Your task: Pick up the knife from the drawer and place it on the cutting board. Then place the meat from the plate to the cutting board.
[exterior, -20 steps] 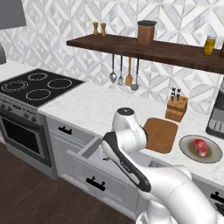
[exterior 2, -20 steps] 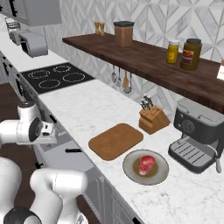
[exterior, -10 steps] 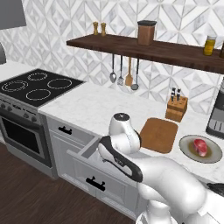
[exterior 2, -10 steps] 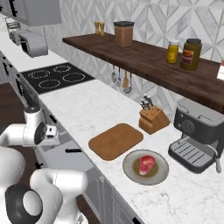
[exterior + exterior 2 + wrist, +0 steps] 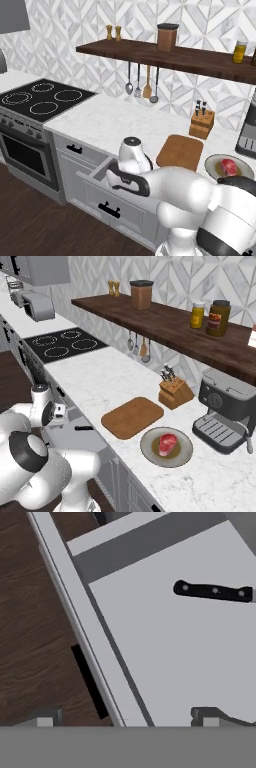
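- Drawer (image 5: pixel 165 642) pulled out from the cabinet front below the counter (image 5: pixel 110 120); plain grey floor, black bar handle (image 5: pixel 90 682) on its front, dark wood floor (image 5: pixel 30 637) beyond.
- Knife (image 5: pixel 215 592) lies flat on the drawer floor, near the upper right edge of the hand view; black handle w/ small rivets shows, blade runs off the frame edge. Nothing touching it.
- Gripper (image 5: pixel 127 718) hangs above the drawer's front edge, jaws spread wide, one fingertip over the wood-floor side and the other over the drawer floor. Empty, well apart from the knife.
- Left base view: arm bends down over the open drawer (image 5: pixel 100 175), wrist low at the counter's front edge.
- Cutting board (image 5: pixel 132 417) flat on the counter, close to the front edge, bare on top; also seen in left base view (image 5: pixel 180 151).
- Plate (image 5: pixel 150 448) just beside the board on the counter, toward the coffee machine (image 5: pixel 225 408).
- Meat (image 5: pixel 168 443) sits about mid-plate, red w/ pale rim; in left base view (image 5: pixel 229 166) too.
- Knife block (image 5: pixel 175 392) behind the board, near the back wall.
- Stove (image 5: pixel 42 102) at the counter's far end; shelf (image 5: pixel 165 318) above w/ jars.
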Tool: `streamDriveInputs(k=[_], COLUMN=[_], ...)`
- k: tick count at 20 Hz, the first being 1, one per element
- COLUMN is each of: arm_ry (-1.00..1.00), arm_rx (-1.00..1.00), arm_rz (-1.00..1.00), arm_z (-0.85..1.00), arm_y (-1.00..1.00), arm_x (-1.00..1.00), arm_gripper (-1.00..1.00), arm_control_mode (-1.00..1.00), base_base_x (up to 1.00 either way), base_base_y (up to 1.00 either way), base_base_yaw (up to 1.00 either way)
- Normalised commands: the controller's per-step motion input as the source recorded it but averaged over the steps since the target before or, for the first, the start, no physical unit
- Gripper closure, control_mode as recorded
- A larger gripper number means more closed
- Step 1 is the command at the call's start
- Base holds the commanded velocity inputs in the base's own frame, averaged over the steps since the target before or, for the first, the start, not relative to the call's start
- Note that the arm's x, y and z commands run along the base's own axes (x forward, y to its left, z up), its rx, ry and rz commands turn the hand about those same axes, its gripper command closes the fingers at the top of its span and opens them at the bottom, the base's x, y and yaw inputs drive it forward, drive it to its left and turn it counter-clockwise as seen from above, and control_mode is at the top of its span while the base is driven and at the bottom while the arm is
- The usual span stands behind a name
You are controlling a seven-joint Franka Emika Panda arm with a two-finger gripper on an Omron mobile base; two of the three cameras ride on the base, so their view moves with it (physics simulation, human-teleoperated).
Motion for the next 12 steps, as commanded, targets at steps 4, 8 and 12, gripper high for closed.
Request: streamDriveInputs(k=[4, 8, 12], arm_ry=[0.01, 0.0, 0.0], arm_rx=[0.0, 0.0, 0.0], arm_rz=[0.03, 0.01, 0.01], arm_z=[-0.3, -0.17, -0.2], arm_y=[0.18, 0.09, 0.19], arm_x=[0.28, 0.09, 0.07], arm_gripper=[-1.0, -1.0, -1.0], arm_control_mode=[-1.0, -1.0, -1.0], base_base_x=[0.0, 0.0, 0.0], base_base_y=[0.0, 0.0, 0.0], base_base_yaw=[0.0, 0.0, 0.0])
